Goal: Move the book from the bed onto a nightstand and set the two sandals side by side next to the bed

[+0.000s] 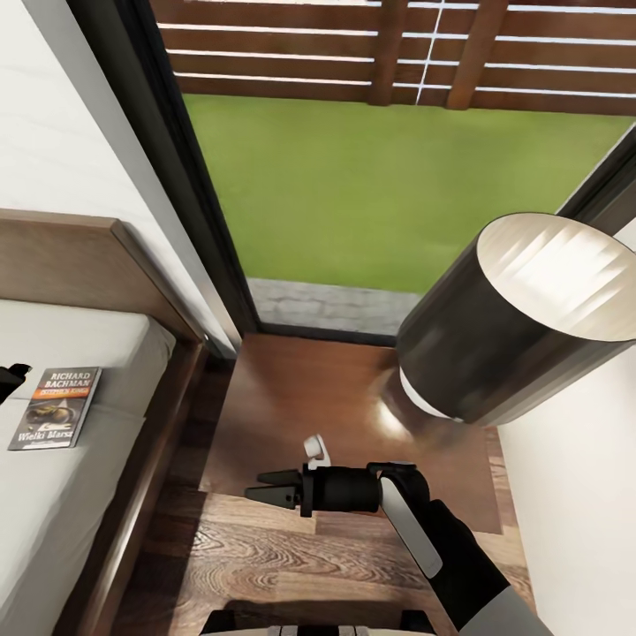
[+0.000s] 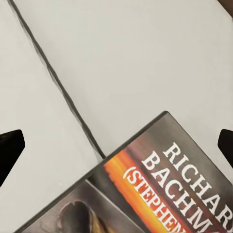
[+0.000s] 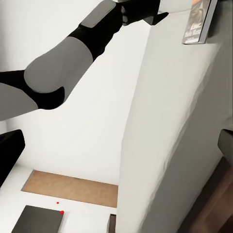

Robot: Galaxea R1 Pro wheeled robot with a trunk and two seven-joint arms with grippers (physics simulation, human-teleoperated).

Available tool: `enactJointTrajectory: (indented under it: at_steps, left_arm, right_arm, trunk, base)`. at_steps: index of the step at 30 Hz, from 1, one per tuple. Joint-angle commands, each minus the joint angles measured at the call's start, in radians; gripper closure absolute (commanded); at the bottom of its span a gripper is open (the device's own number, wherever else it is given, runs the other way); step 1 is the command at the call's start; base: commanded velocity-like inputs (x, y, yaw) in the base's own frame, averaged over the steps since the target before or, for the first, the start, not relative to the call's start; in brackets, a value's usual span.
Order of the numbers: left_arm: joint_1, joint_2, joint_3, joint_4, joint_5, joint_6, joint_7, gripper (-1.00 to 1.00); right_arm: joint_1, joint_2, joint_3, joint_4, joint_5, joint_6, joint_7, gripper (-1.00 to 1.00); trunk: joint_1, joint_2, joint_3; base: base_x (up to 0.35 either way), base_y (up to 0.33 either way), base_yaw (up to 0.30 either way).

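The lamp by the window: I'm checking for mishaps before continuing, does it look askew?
No. The dark cylindrical lamp shade with white lining sits upright over the glossy reddish-brown nightstand, open end facing up.

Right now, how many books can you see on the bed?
1. The book lies flat on the bed's mattress, near the edge facing the nightstand. Others may lie outside the view.

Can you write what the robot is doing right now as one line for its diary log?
book: flat on bed | left gripper: open, over book | right gripper: beside nightstand | book not grasped
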Motion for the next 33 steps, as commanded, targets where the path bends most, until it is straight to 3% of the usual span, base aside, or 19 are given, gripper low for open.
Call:
enactJointTrajectory:
  at_steps: [1,4,14,18,30,33]
  left_arm:
    - [0.000,0.000,0.001,-0.001,0.010,0.006,0.005,-1.00]
    - [-0.001,0.000,0.001,-0.001,0.010,0.006,0.005,-1.00]
    - [-0.001,0.000,0.001,0.000,0.011,0.006,0.005,-1.00]
    - [0.000,0.000,0.001,0.000,0.012,0.006,0.005,-1.00]
    - [0.000,0.000,0.001,0.000,0.012,0.006,0.005,-1.00]
    - [0.000,0.000,0.001,0.000,0.012,0.006,0.005,-1.00]
  right_arm:
    - [-0.001,0.000,0.000,0.000,-0.005,0.006,-0.001,-1.00]
    - [-0.001,0.000,0.000,0.000,-0.005,0.006,0.000,-1.00]
    - [-0.001,0.000,0.000,0.000,-0.005,0.006,0.000,-1.00]
    - [-0.001,0.000,0.000,0.001,-0.004,0.006,-0.001,-1.00]
    - [-0.001,0.000,0.000,0.000,-0.005,0.006,0.000,-1.00]
    - [-0.001,0.000,0.000,0.001,-0.005,0.006,-0.001,-1.00]
  trunk:
    - [0.004,-0.008,-0.004]
    - [0.015,-0.029,-0.013]
    - [0.015,-0.029,-0.013]
    - [0.031,-0.057,-0.026]
    - [0.031,-0.057,-0.026]
    - [0.042,-0.078,-0.035]
  base:
    - [0.000,0.000,0.000]
    - [0.000,0.000,0.000]
    - [0.000,0.000,0.000]
    - [0.000,0.000,0.000]
    - [0.000,0.000,0.000]
    - [0.000,0.000,0.000]
